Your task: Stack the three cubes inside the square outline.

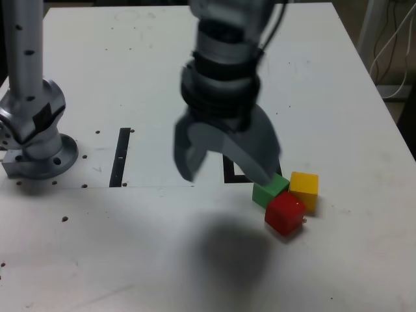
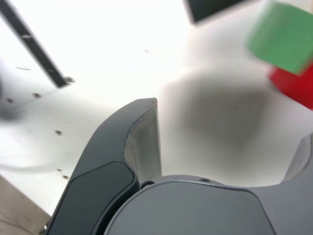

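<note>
Green, red and yellow all bunched up together near the exterior view's right side of the white table [image 1: 130, 260]. The green cube [image 1: 268, 190] sits just in front of the square outline [image 1: 231, 173], not inside it, and it looks like it's touching the red cube [image 1: 285, 213] and the yellow cube [image 1: 304, 189]. Red is nearest the camera, yellow is furthest to the exterior view's right. Nothing's stacked, all three are flat on the table.

The gripper [image 1: 224, 169] hangs over the outline and blocks most of it, so only a bit of the black frame peeks out between the jaws. Jaws are spread wide with nothing between them. One finger points down toward the green cube, tip right at its top edge as far as I can tell; it's blurry, so can't say if it's actually touching.

Wrist view is blurry too: green cube [image 2: 283, 36] with a slice of red cube [image 2: 296, 88] below it, and a dark corner of the outline [image 2: 210, 9].

Off to the exterior view's left there's a straight black strip [image 1: 121, 157] on the table and the arm's metal base [image 1: 32, 123].
</note>
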Available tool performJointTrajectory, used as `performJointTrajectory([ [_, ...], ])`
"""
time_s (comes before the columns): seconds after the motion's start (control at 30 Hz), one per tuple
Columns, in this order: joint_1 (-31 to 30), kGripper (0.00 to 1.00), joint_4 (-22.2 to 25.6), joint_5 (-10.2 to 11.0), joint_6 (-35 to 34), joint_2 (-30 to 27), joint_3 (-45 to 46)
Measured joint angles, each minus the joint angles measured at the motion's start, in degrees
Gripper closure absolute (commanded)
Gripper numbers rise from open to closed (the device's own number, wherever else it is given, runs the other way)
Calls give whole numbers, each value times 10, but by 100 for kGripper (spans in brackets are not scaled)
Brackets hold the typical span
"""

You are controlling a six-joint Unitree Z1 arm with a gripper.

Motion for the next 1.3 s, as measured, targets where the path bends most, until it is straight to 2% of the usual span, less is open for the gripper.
performJointTrajectory([
  [0.13, -16, 1, 0, -1, -2, 44, -69],
  [0.23, -20, 1, -1, -1, -2, 63, -84],
  [0.43, -20, 1, -3, 11, -16, 83, -86],
  [0.73, -21, 1, -31, 10, -16, 121, -89],
  [0.97, -21, 1, -63, 19, -13, 129, -79],
  [1.3, -11, 3, -81, 24, 1, 140, -62],
])
